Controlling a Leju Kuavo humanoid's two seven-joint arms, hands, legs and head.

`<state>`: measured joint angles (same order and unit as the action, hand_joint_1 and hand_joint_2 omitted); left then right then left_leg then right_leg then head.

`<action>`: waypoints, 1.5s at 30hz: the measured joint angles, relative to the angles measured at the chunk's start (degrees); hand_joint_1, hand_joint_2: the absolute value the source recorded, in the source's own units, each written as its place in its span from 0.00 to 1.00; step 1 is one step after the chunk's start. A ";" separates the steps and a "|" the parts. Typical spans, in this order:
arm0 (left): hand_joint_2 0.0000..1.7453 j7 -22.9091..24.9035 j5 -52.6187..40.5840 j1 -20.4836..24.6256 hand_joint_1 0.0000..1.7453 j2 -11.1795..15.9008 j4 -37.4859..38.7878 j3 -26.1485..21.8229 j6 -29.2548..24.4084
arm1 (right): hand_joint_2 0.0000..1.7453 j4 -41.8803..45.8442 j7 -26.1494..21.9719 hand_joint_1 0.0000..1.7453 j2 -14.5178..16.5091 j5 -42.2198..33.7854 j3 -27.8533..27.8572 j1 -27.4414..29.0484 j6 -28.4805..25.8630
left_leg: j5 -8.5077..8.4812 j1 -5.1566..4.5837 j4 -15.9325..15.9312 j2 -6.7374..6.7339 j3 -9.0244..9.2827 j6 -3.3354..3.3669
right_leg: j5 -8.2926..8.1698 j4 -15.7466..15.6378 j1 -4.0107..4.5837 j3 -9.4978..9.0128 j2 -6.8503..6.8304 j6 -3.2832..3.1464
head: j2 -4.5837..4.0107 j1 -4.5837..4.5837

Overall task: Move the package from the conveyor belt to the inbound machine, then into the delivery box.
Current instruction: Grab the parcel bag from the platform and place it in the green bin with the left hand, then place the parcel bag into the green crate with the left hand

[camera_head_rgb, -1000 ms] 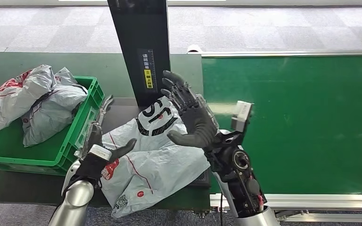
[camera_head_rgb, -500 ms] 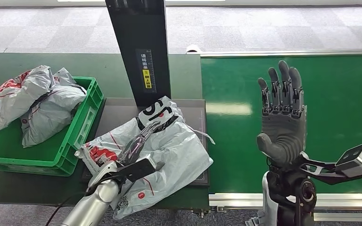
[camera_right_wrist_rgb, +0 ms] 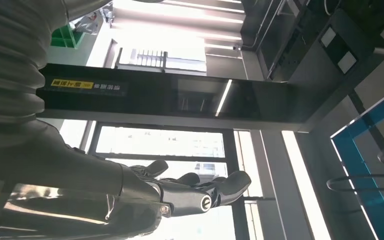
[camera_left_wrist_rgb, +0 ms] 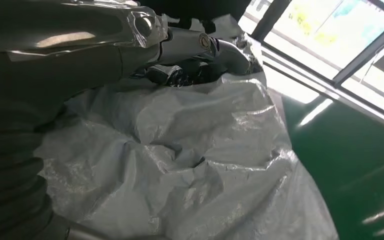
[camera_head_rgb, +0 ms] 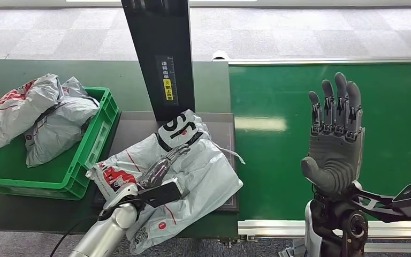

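While the right hand [camera_head_rgb: 333,144] stands upright at the right of the head view, palm facing the camera and fingers straight and slightly apart with nothing in them, the left hand [camera_head_rgb: 158,174] lies low in the lower middle of the frame, laid on the package [camera_head_rgb: 192,176]. Its fingers stretch out along the wrinkled grey plastic, resting on top of it; whether they actually pinch a fold I cannot tell from the head view, and the left wrist view shows dark fingers [camera_left_wrist_rgb: 200,45] lying against the crumpled bag [camera_left_wrist_rgb: 190,165] without settling the matter.

The package itself (a grey courier bag with red and black print) sprawls over the dark flat platform [camera_head_rgb: 139,128] at the foot of the black upright column [camera_head_rgb: 160,53], just left of centre, and one corner hangs past the near edge. Green conveyor belt [camera_head_rgb: 278,160] fills the right half of the frame, behind the raised right hand.

At the left edge sits a green crate [camera_head_rgb: 93,144], just beside the platform, with more grey bags [camera_head_rgb: 37,118] heaped in it and spilling over its far side.
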<state>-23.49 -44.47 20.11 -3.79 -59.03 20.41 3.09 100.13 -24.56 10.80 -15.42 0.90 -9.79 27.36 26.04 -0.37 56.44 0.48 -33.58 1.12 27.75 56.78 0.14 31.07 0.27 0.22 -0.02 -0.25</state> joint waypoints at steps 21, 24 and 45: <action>1.00 0.13 -2.02 9.14 1.00 0.74 15.09 1.10 7.23 | 1.00 5.07 -1.94 0.00 1.33 0.96 3.26 8.12 -4.04 | 0.02 0.00 -0.05 0.10 0.86 -0.02 | 0.07 -0.02 0.01 -0.96 -0.08 -0.02 | 0.00 -0.01; 1.00 -0.27 -2.16 9.24 1.00 0.72 15.37 1.07 6.56 | 1.00 5.22 -1.94 0.00 1.49 0.38 3.51 8.64 -4.06 | 0.02 0.00 -0.05 0.11 0.89 -0.03 | 0.08 -0.02 0.01 -0.98 -0.08 -0.02 | 0.00 -0.01; 1.00 -16.74 44.72 -4.03 1.00 4.25 -45.73 -19.46 -24.28 | 1.00 5.87 -2.41 0.00 0.63 -2.98 4.11 10.66 -6.79 | 0.01 0.10 -0.04 0.02 0.08 -0.08 | 0.09 0.02 0.11 -0.08 -0.05 -0.07 | 0.00 0.01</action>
<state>-40.22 0.24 16.07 0.46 -104.77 0.96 -21.19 106.00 -26.97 11.43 -18.40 5.01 0.87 20.57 26.04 -0.27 56.40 0.50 -33.50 1.04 27.84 56.80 0.24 30.99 0.22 0.15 -0.02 -0.24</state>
